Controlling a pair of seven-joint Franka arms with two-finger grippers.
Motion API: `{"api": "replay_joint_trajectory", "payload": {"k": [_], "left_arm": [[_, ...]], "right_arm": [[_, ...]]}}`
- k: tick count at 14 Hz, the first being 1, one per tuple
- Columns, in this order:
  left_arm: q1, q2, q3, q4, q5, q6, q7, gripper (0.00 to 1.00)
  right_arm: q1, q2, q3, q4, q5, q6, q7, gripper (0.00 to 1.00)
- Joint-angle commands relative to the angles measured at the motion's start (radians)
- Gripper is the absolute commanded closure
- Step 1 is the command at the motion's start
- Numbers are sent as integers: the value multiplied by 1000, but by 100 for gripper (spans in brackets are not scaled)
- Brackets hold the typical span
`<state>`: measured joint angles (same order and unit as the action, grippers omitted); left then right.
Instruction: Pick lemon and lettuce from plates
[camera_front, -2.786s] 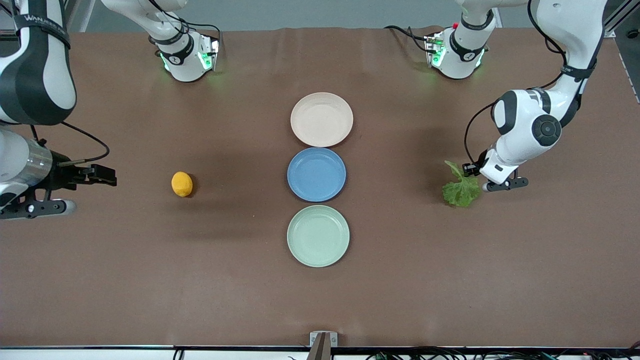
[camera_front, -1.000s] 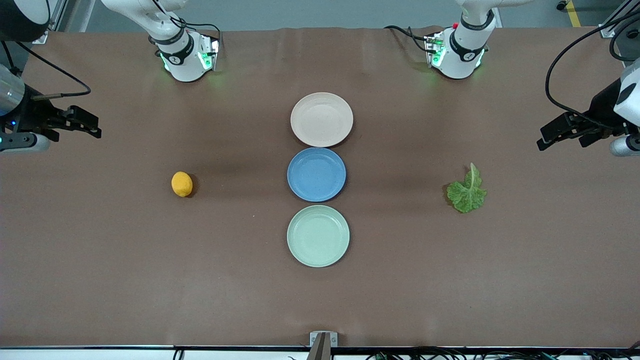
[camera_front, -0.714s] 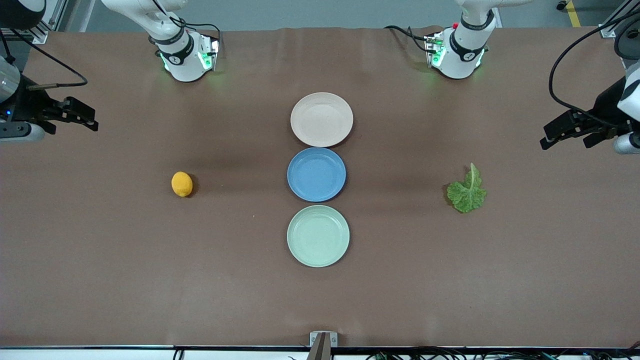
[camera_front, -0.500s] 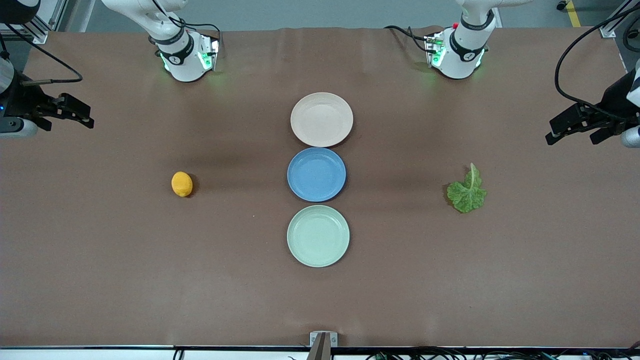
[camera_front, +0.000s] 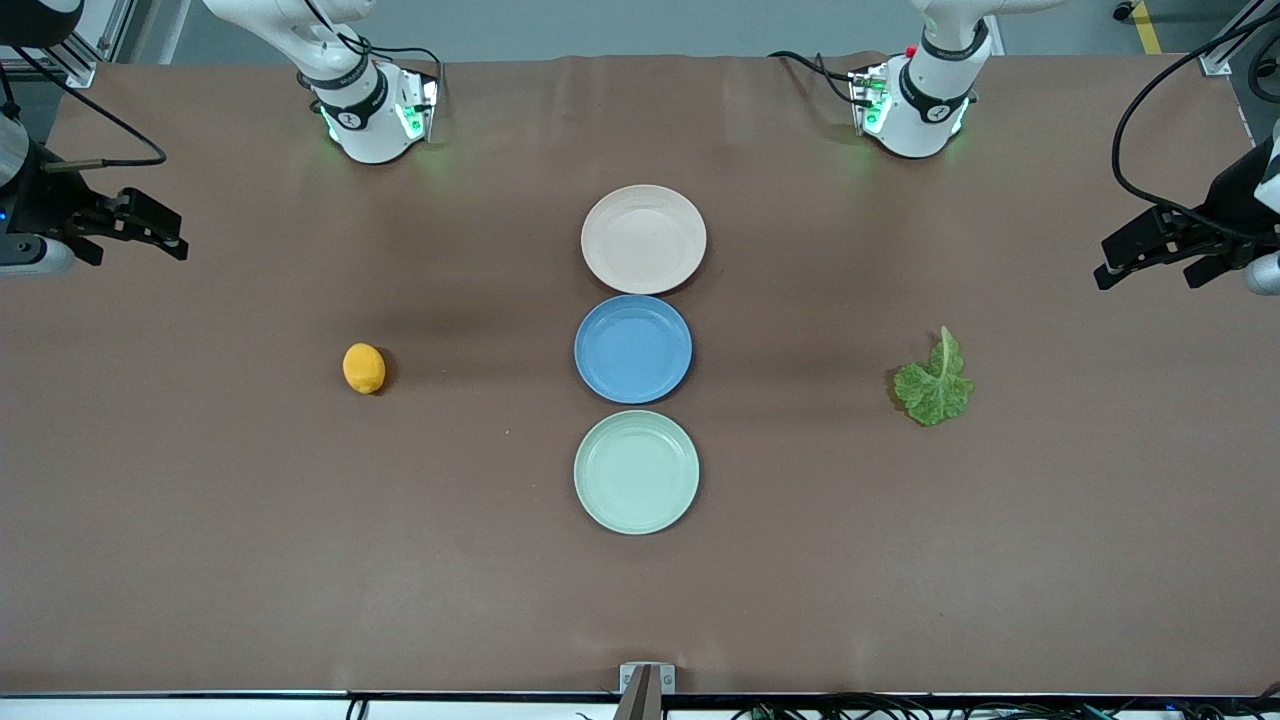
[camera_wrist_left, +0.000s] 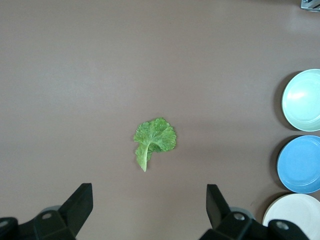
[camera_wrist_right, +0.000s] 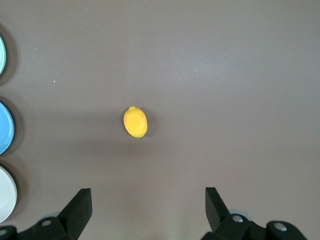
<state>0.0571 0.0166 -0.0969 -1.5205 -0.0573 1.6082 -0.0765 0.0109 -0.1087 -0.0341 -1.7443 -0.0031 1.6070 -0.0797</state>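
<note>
The right tool is held wide open and empty over the brown desk at the right arm's end. The lemon is seen lying bare on the desk, well apart from it, toward the blue plate. That plate is flanked by the beige-pink plate and the mint plate, both empty. The lettuce is laid flat toward the left arm's end, the left tool spread open well apart from it.

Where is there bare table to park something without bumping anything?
Open brown table lies between the lemon and blue plate, between that plate and the lettuce, and nearer the camera than the mint plate. The plate column is tight.
</note>
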Motion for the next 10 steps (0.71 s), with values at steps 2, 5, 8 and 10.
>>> {"api": "replay_joint_trajectory", "payload": {"k": [2, 5, 8, 10], "left_arm": [[4, -4, -3, 11, 20, -14, 20, 0], [4, -4, -3, 10, 22, -16, 20, 0], [4, -4, -3, 10, 22, -16, 20, 0], [6, -3, -3, 10, 22, -16, 20, 0]], "right_arm": [[-17, 41, 13, 89, 25, -4, 1, 0], [-22, 86, 8, 137, 74, -4, 1, 0], [-19, 87, 8, 129, 75, -9, -5, 0], [-12, 86, 8, 127, 60, -13, -9, 0]]}}
